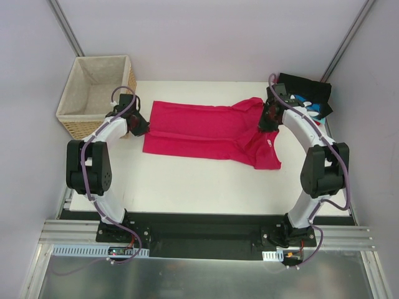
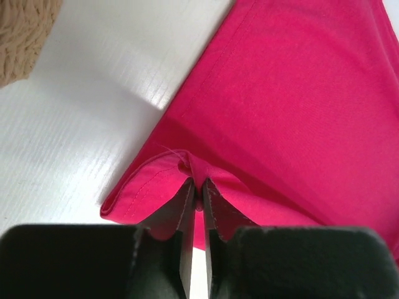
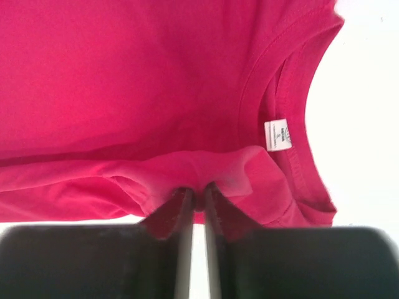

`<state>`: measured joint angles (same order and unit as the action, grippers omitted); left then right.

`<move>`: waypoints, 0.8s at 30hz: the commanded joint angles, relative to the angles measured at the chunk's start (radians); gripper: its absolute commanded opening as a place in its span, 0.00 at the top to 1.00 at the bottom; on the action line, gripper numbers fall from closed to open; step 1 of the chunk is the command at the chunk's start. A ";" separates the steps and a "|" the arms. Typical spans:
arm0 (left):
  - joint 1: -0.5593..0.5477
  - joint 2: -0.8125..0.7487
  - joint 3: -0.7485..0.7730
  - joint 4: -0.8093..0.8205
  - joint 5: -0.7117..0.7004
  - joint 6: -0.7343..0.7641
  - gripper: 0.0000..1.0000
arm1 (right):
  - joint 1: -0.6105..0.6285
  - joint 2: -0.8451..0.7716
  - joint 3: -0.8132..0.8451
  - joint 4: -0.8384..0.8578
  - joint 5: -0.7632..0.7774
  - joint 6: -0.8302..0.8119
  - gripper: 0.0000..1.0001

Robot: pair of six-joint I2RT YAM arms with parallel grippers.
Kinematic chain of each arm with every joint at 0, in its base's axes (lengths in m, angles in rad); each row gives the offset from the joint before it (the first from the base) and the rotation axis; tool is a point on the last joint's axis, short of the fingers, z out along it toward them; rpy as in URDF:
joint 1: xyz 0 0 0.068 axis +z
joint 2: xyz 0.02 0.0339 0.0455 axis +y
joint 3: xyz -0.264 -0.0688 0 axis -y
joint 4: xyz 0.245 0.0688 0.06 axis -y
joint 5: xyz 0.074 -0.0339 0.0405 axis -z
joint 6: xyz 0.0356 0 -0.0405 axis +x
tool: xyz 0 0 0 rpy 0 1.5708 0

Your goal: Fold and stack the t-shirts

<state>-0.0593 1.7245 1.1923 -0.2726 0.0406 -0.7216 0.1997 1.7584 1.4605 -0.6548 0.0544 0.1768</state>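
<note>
Two grippers have the shirt by its ends. At far left the basket (image 1: 78,93) stands off the corner of the table (image 1: 206,180), just beside the left gripper (image 1: 138,124), which sits at the hem end of the shirt (image 1: 199,128). The left wrist view shows its jaws pressed together on a small pucker of hem near the corner, with the cloth low on the table.

The shirt's long axis runs left to right across the far half of the table, hem left and collar right. From each set of jaws the cloth spreads toward the middle.

At the collar end the right gripper (image 1: 268,117) has its jaws nearly closed, with a ridge of cloth caught between the tips just beside the collar (image 3: 293,81). The right wrist view shows up close the neck label (image 3: 278,134), which is only a small white speck in the top view.

Only the top view shows the stack (image 1: 308,99) of folded shirts, at the far right corner behind the right arm. That arm is the nearer to it. On this showing, the next fold would carry one end along the long axis onto the other.
</note>
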 commanded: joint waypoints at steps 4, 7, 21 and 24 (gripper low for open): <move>-0.016 0.012 0.041 -0.002 -0.066 0.037 0.28 | -0.005 0.030 0.070 0.037 0.073 -0.011 0.46; -0.022 -0.003 0.049 -0.002 -0.087 0.047 0.01 | -0.005 0.026 0.098 0.047 0.101 -0.023 0.33; -0.295 -0.195 -0.012 -0.020 -0.056 0.077 0.01 | 0.164 -0.318 -0.172 -0.028 0.206 -0.008 0.26; -0.315 -0.207 -0.095 -0.017 -0.061 0.056 0.01 | 0.162 -0.399 -0.293 -0.035 0.231 0.010 0.27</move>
<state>-0.3763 1.5406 1.1931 -0.2619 -0.0128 -0.6537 0.3767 1.4261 1.3041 -0.6289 0.2077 0.1600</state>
